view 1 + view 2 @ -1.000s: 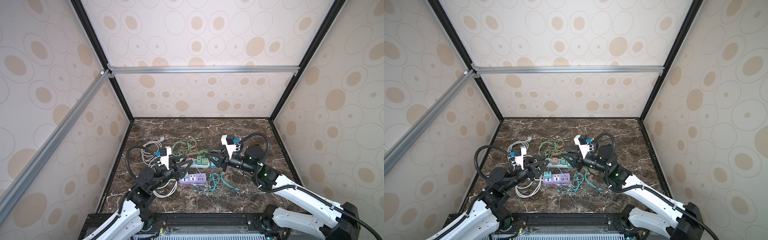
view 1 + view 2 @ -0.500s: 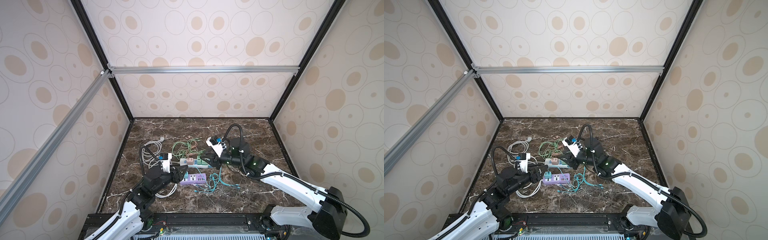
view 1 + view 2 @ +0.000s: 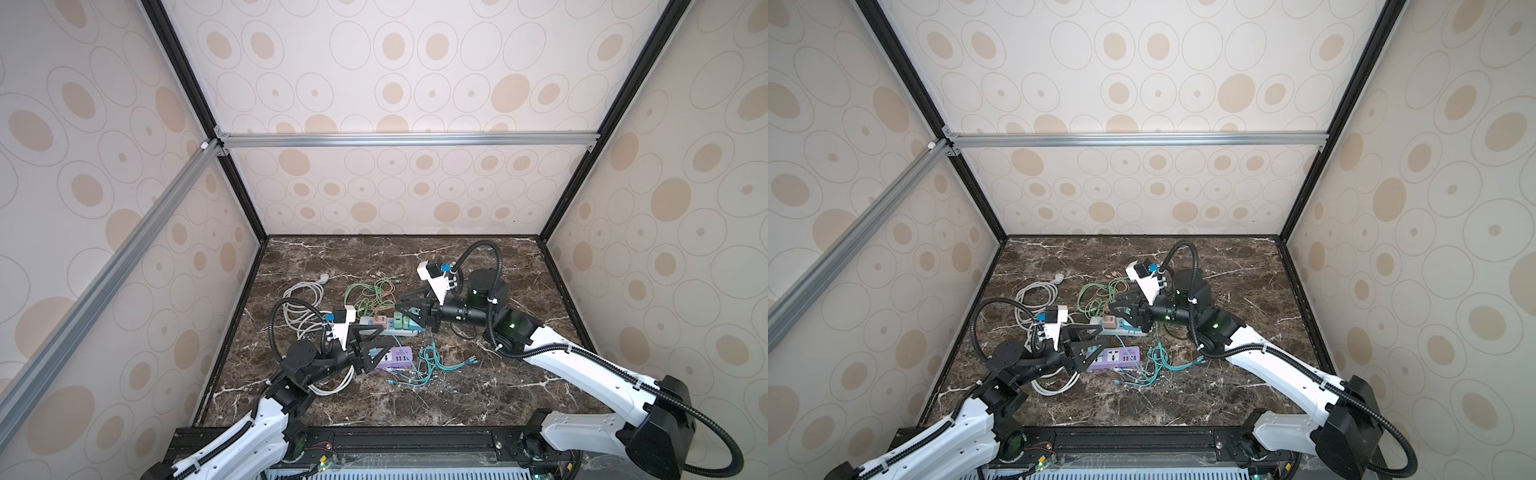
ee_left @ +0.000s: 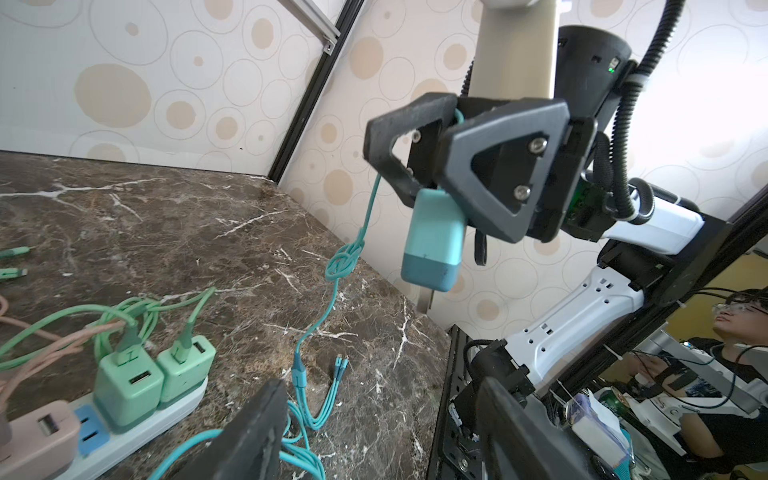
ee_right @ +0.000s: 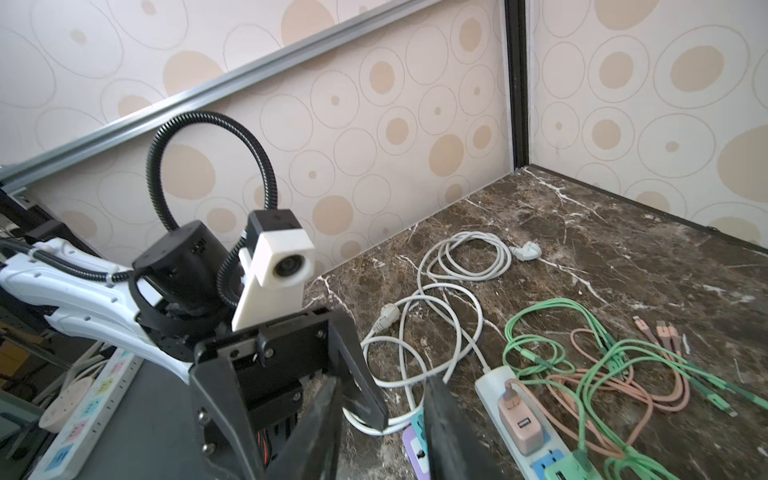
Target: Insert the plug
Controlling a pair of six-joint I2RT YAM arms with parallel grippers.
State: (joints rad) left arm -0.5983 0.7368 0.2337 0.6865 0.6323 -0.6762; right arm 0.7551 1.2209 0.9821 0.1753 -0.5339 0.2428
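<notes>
Dark marble tabletop [image 3: 478, 270] is enclosed by walls papered with beige ovals. The right gripper [image 3: 409, 316] is raised near one end of the white power strip [image 4: 137, 432], and its jaws are clamped on the teal charger plug [image 4: 432, 245], which is suspended clear of the tabletop, darker end down. The left gripper [image 3: 380, 347] is positioned at the near end of the purple power strip [image 3: 397, 357]; its jaws are spread apart and nothing is held between them. The gripper is not in contact with that strip. A knotted teal cable [image 4: 365, 220] is hung from the plug to the tabletop.
</notes>
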